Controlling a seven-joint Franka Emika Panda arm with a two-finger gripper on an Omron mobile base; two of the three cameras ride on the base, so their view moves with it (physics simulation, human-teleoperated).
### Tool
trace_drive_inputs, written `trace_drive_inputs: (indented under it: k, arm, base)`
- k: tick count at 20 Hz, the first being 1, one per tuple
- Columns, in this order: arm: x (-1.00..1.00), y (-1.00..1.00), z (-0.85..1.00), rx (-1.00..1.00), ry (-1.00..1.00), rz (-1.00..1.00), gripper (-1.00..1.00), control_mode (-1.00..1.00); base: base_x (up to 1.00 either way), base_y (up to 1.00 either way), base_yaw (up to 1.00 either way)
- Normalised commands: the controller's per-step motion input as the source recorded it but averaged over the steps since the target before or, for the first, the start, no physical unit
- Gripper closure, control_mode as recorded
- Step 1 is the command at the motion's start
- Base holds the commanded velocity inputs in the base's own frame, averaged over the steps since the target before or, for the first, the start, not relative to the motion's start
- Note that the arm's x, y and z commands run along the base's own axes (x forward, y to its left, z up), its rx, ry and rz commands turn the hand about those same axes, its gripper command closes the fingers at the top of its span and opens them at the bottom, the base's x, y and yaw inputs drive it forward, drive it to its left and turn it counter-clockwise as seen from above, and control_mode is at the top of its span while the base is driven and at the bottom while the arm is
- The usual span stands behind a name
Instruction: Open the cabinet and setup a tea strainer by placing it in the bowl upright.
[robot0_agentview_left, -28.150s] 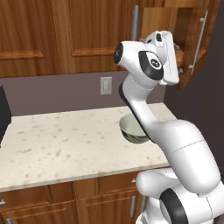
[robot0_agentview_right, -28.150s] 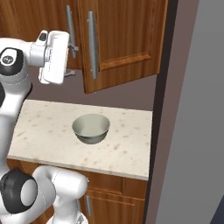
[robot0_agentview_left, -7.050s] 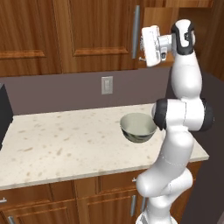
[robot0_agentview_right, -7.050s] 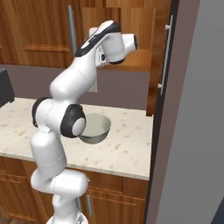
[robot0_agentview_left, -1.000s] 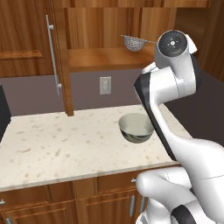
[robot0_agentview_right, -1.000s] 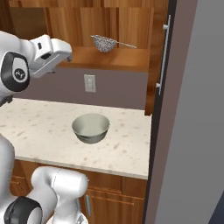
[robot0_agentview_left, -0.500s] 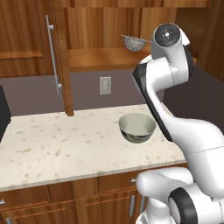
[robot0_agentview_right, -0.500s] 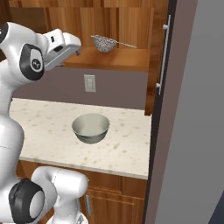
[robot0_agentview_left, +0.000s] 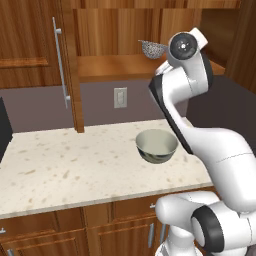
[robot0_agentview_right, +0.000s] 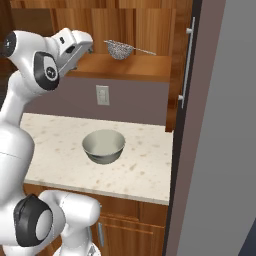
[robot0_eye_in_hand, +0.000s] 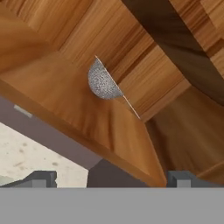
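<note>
Both cabinet (robot0_agentview_left: 65, 75) doors swung wide so tea strainer (robot0_agentview_right: 119, 49) on shelf (robot0_agentview_right: 125, 65) is reachable; jaws open, empty; bowl (robot0_agentview_right: 103, 145) waits mid-tabletop.

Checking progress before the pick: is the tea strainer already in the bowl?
No, the tea strainer sits on the open cabinet shelf, while the bowl stands on the counter below.

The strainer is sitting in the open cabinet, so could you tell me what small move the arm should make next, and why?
Probably ease the open gripper forward toward the strainer to straddle its basket. The cabinet doors stand open, the strainer rests on the shelf ahead of the hand, untouched, and the bowl waits below on the counter.
</note>
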Motion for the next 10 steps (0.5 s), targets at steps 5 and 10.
trace_drive_inputs:
  k: [5,10]
  arm:
    - [0.25,0.0,0.08,-0.02,0.0,0.1,-1.0,-1.0]
    - [0.28,0.0,0.02,-0.02,0.03,0.03,-1.0,-1.0]
  base:
    - [0.0,0.0,0.0]
    - [0.0,0.0,0.0]
